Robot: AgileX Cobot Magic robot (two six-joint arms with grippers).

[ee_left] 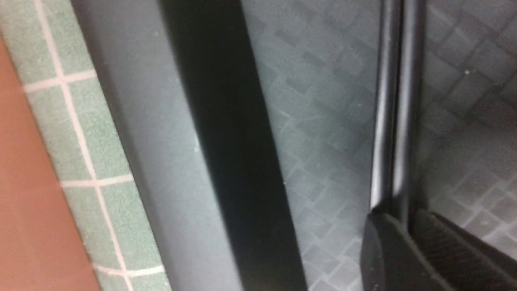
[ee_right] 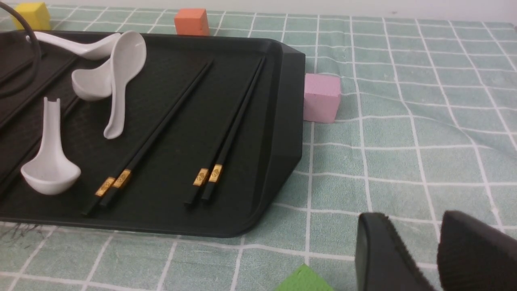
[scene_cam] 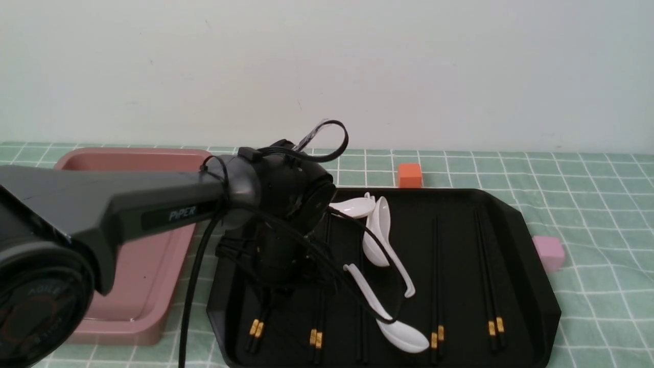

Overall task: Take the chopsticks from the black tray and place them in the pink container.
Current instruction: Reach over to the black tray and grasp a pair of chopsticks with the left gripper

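White spoons [ee_right: 127, 56] and black chopsticks [ee_right: 230, 133] lie in the black tray [ee_right: 288, 101]

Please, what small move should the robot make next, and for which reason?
I would probably lift the left hand gently, straight up. Its fingers appear closed around one pair of chopsticks, which is low inside the black tray; the pink container stands beside it, so the pair likely must clear the rim first.

The front view's lower edge cuts off the black tray [scene_cam: 511, 266]'s near rim.
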